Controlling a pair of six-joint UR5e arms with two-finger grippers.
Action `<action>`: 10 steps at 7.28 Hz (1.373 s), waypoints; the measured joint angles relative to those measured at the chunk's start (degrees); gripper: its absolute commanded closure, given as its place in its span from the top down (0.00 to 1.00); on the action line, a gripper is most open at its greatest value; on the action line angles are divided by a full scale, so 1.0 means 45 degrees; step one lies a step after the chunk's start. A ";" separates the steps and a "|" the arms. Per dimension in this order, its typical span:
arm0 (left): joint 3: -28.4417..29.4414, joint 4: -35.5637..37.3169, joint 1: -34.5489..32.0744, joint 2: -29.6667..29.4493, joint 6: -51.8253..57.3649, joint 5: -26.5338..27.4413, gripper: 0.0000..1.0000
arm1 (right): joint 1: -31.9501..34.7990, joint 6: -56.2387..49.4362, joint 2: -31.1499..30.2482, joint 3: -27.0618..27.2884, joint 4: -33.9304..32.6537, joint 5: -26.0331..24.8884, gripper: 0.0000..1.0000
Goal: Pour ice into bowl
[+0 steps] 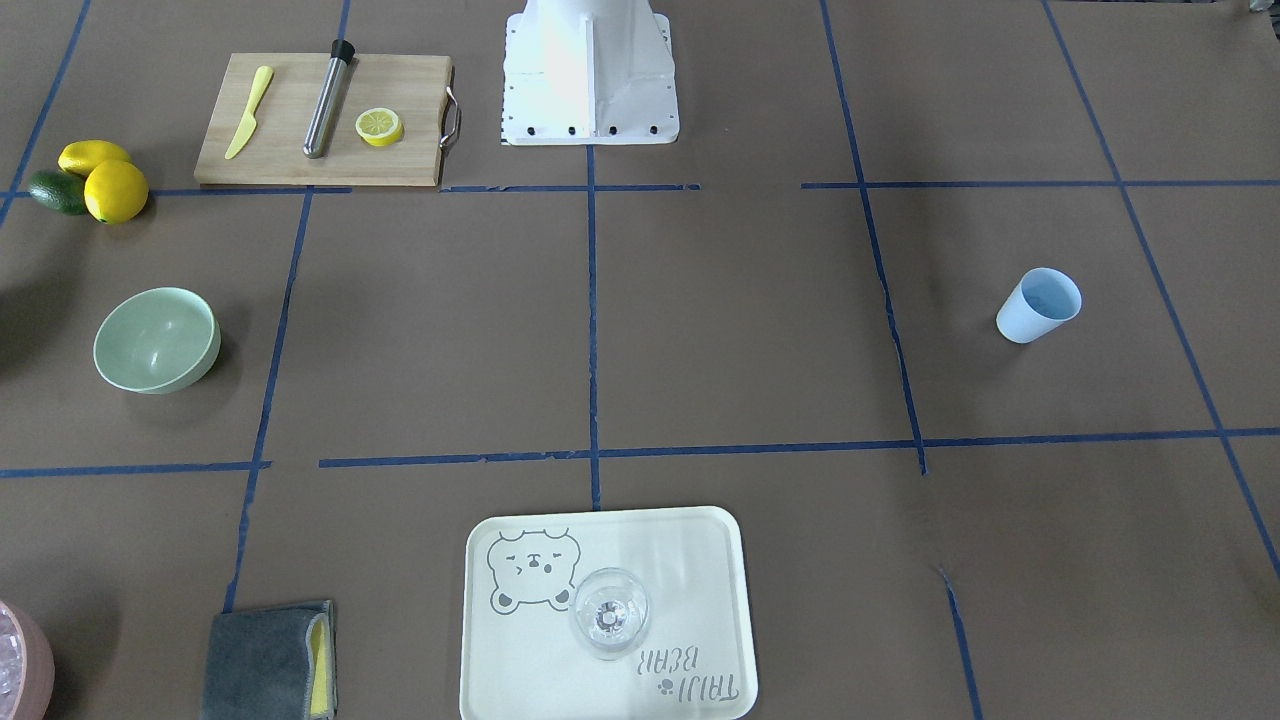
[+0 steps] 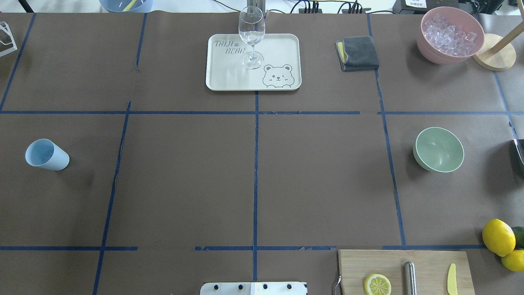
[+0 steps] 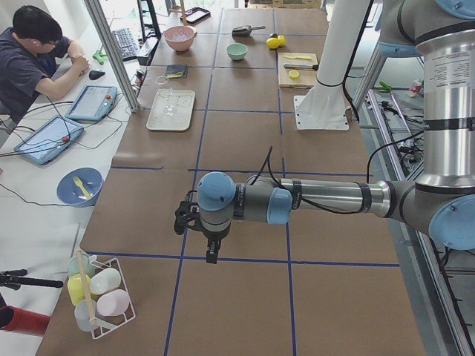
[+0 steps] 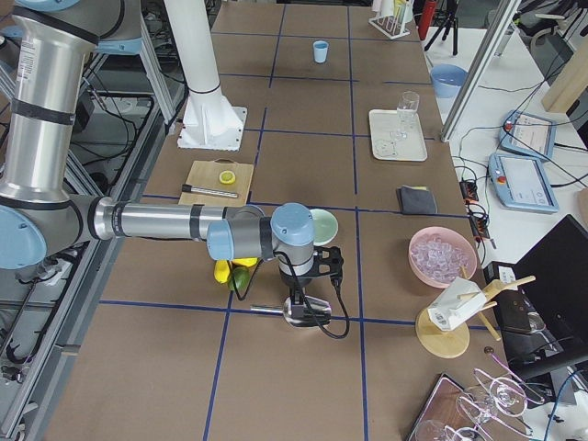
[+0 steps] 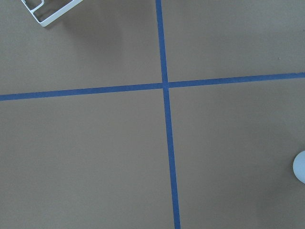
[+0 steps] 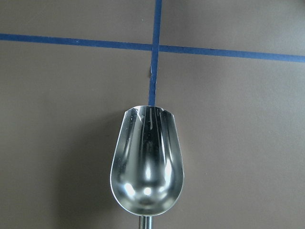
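Note:
The ice (image 2: 449, 32) fills a pink bowl (image 2: 430, 51) at the far right corner. It also shows in the exterior right view (image 4: 441, 253). The mint-green bowl (image 2: 439, 149) stands empty on the right side; it also shows in the front-facing view (image 1: 157, 340). The right gripper (image 4: 303, 308) is well above the table, to the right of the mint bowl (image 4: 323, 223). An empty metal scoop (image 6: 147, 167) lies straight under its wrist camera. It is not held. The left gripper (image 3: 211, 254) hangs over the table's left end; I cannot tell whether it is open or shut.
A pale blue cup (image 2: 47, 155) stands at the left. A wine glass (image 2: 251, 35) is on a cream tray (image 2: 282, 49) at the far middle. A grey cloth (image 2: 358, 53), lemons (image 2: 498, 237) and a cutting board (image 2: 430, 262) with a knife, muddler and lemon half lie on the right.

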 measured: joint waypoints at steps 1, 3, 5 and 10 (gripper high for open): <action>0.0002 -0.0005 0.0007 -0.0007 0.0000 -0.0008 1.00 | -0.0001 0.0007 0.0000 -0.0007 0.0000 0.0000 1.00; 0.0014 -0.0017 0.0010 -0.0017 -0.0009 -0.0007 1.00 | -0.0016 0.0010 0.0002 -0.0030 0.0000 0.0000 1.00; -0.0083 -0.0008 -0.0041 0.0029 -0.0039 0.0059 1.00 | -0.0032 0.0011 0.0050 0.0003 0.0013 0.0104 1.00; -0.0495 -0.0660 -0.0027 -0.0552 -0.0075 0.0067 1.00 | -0.0066 0.0220 0.0801 0.0244 0.0099 0.0534 1.00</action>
